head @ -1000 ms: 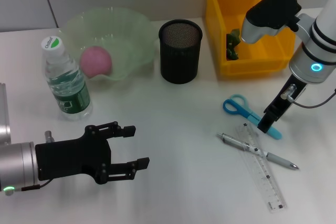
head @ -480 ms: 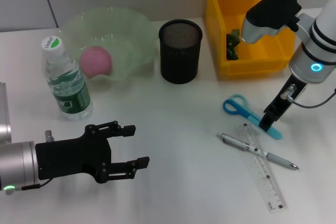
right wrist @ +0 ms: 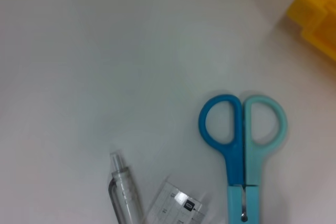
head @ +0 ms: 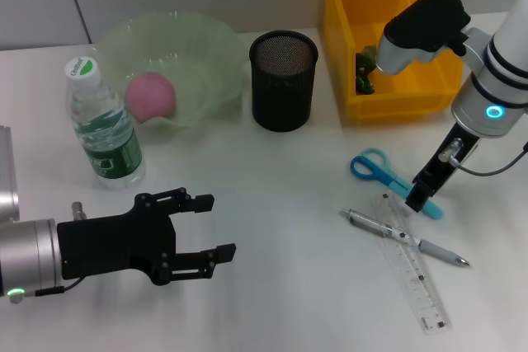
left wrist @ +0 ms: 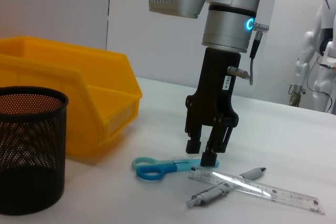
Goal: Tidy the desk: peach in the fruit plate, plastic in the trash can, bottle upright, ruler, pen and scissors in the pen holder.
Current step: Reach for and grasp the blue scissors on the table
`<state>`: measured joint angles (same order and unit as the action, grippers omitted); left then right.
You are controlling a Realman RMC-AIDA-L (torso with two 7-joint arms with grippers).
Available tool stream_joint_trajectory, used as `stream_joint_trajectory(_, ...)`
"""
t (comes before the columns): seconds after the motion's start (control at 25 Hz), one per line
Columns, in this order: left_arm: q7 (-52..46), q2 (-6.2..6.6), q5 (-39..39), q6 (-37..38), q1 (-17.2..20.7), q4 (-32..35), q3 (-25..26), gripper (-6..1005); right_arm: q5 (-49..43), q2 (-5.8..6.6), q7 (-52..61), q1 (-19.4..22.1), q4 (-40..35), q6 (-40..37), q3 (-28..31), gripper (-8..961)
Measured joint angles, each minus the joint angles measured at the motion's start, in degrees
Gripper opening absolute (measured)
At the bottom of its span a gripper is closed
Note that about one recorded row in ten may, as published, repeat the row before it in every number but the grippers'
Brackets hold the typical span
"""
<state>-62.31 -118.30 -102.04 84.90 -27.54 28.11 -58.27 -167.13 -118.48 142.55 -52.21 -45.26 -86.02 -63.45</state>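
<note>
The blue scissors [head: 373, 166] lie on the white desk, handles toward the pen holder [head: 283, 80]. My right gripper [head: 419, 197] points down at their blade end, fingers slightly apart on either side of the blade [left wrist: 202, 150]; it stands open. The right wrist view shows the scissors [right wrist: 242, 129], pen [right wrist: 126, 192] and ruler [right wrist: 176, 205]. Pen [head: 404, 238] and clear ruler [head: 412, 265] lie crossed nearer the desk's front. The pink peach [head: 150, 95] rests in the green fruit plate [head: 198, 47]. The bottle [head: 101, 125] stands upright. Green plastic [head: 365, 72] sits in the yellow bin [head: 388, 96]. My left gripper [head: 202, 228] hovers open at front left.
The black mesh pen holder stands between the fruit plate and the yellow bin [left wrist: 79, 108]. Bare desk lies between my left gripper and the pen. A white humanoid figure [left wrist: 315, 56] stands far behind the desk.
My right arm has shifted very slightly left, its gripper staying at the scissors' blade. The left arm has barely moved.
</note>
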Motion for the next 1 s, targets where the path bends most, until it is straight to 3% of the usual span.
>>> stream_joint_trajectory(0.6,-0.01,0.0,0.0,0.0,0.17,0.02,0.0,796,-0.04,-0.06,0.01,0.05,0.06,0.11,0.23,436)
stream_joint_trajectory(1.0,-0.01,0.0,0.0,0.25,0.38,0.02,0.0,796,-0.04,0.77,0.85,-1.93,-0.88,-0.39,0.78,435)
